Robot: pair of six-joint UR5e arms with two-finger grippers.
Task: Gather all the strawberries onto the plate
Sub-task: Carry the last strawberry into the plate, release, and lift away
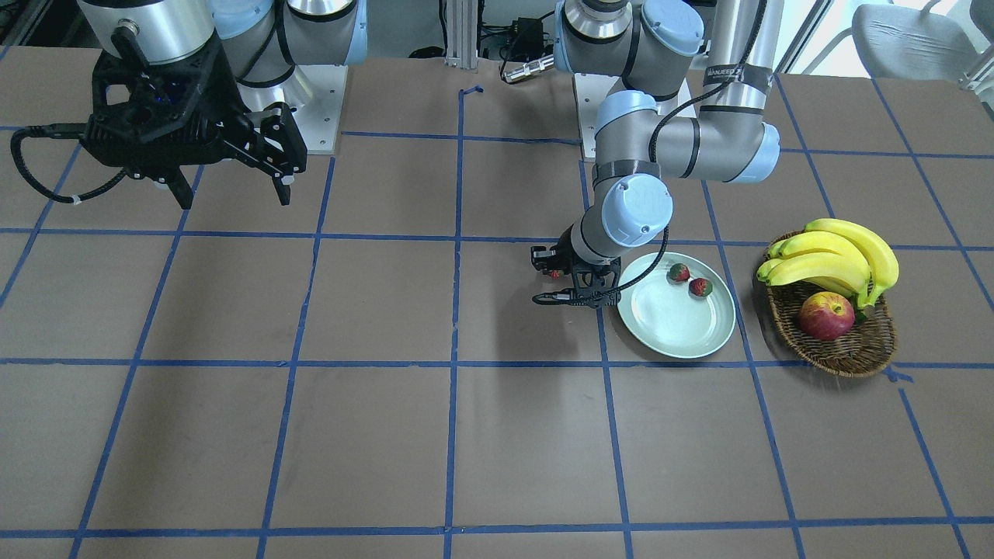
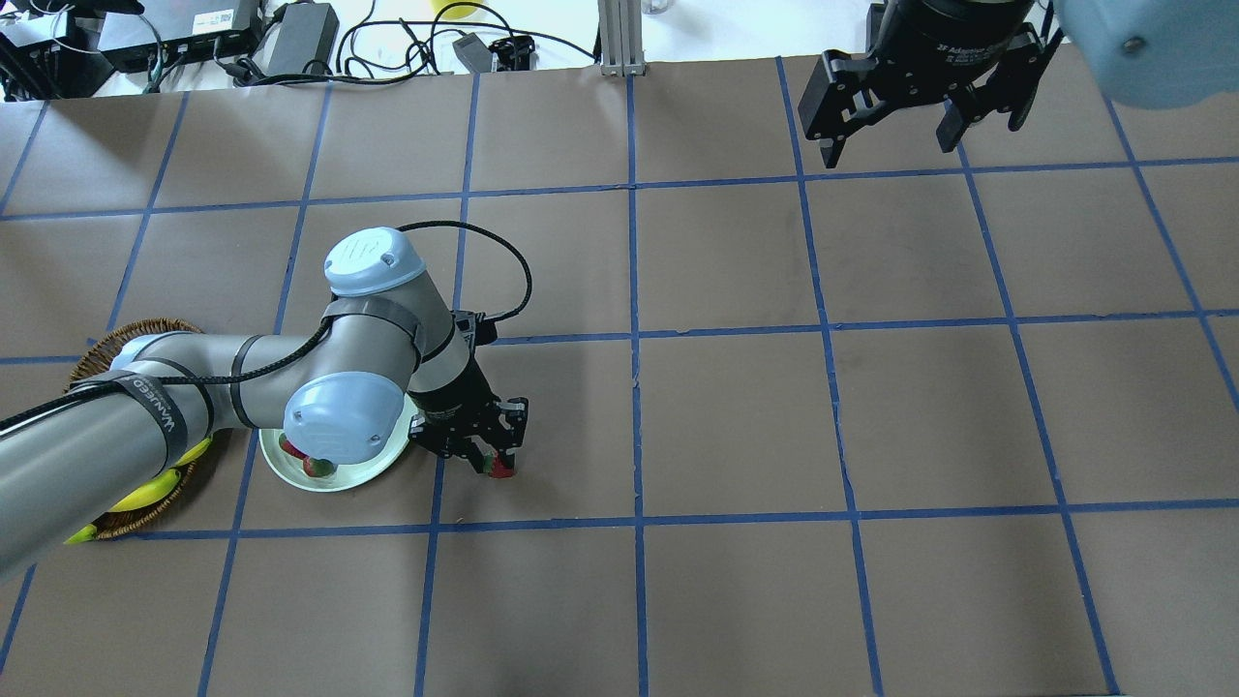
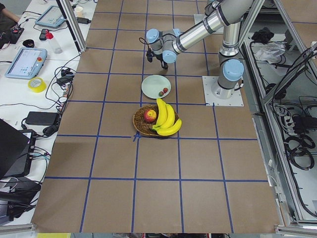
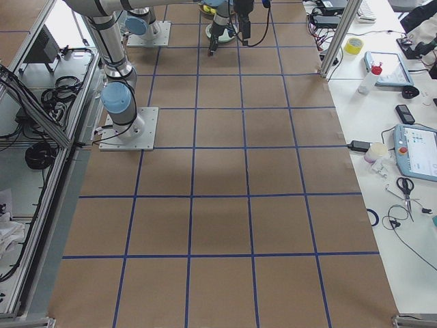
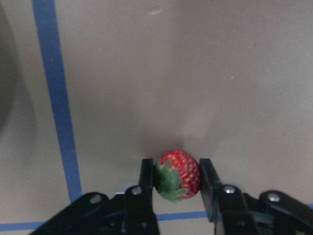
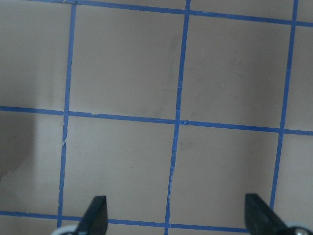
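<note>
**Last strawberry pinched, plate one short move away**

The left hand (image 2: 492, 461) is low over the worktop (image 1: 388, 435), its two fingers (image 5: 146, 169) pinching the third strawberry (image 5: 182, 172) across its sides, leafy cap turned to one finger. Whether the fruit is clear of the worktop cannot be told. The plate (image 1: 669, 341) lies just beside this hand, on its wrist side, under the forearm, and holds the two other strawberries (image 1: 689, 279). The basket (image 1: 850, 359) with bananas (image 1: 835, 260) and an apple (image 1: 825, 316) stands beyond the plate. The right hand (image 1: 234, 198) hangs well apart, fingers spread, holding nothing.

The likely trouble: the berry is small and rounded, so it may squirt out of the pinch during the lift. A low carry could knock the raised rim and shove the plate. A release from too high might bounce the berry out or scatter the two inside.

A strap (image 2: 160, 418) on the left arm seems to read "WANJEED". Lettering on the right hand begins "2F Adaptive"; the rest is unreadable.
</note>
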